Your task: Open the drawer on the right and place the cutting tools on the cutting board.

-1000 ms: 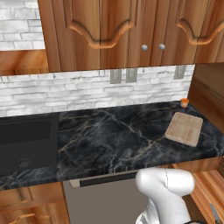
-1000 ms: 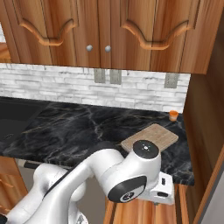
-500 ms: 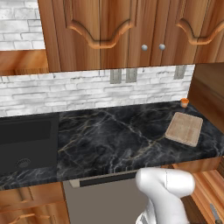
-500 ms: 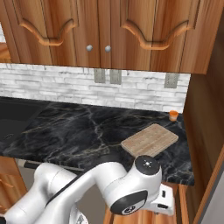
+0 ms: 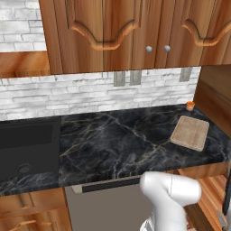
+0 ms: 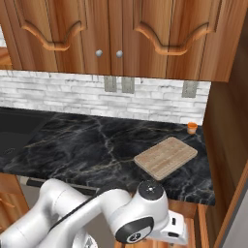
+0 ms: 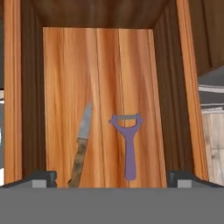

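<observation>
As the drawer point(image 7: 100, 87) lay open beneath the wide-spread, empty gripper point(image 7: 111, 178), the light, rigid peeler point(image 7: 127, 144) was judged best pinched across its slim purple handle.

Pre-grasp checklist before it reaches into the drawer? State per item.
1. Drawer open, inside exposed: ok.
2. Knife and peeler lying flat on the drawer floor, apart from each other: ok.
3. Pincer open, nothing between the fingertips: ok.
4. Pincer centred over one tool: not ok, it sits between the two.
5. Cutting board bare, ready for tools: ok.
6. Orange cup clear of the board: ok.
</observation>
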Motion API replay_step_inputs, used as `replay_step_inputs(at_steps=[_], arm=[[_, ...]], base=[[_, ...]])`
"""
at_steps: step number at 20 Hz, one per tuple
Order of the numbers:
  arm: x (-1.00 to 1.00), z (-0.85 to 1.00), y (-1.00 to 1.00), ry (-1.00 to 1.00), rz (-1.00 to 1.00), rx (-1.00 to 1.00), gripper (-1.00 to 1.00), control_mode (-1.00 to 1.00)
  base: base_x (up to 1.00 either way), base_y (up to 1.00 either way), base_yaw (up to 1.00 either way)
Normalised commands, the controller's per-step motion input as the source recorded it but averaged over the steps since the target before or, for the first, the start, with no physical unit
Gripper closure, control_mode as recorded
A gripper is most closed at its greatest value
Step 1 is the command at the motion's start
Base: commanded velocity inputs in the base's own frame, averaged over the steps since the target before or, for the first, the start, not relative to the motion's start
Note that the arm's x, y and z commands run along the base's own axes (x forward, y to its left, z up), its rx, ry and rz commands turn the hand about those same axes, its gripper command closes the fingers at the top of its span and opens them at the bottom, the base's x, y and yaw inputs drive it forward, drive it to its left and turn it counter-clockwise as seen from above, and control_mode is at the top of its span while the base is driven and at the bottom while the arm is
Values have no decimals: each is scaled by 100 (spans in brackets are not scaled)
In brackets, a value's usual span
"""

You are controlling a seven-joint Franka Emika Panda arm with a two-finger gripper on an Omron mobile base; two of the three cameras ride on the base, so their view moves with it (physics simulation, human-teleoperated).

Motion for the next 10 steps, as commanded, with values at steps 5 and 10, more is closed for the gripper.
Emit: replay_step_inputs(at_steps=[5,10], arm=[[-1,-63,-13,16,-1,-4,-100,-100],[0,-46,-23,5,-2,-2,-100,-100]], base=[[0,0,0],[0,0,0]])
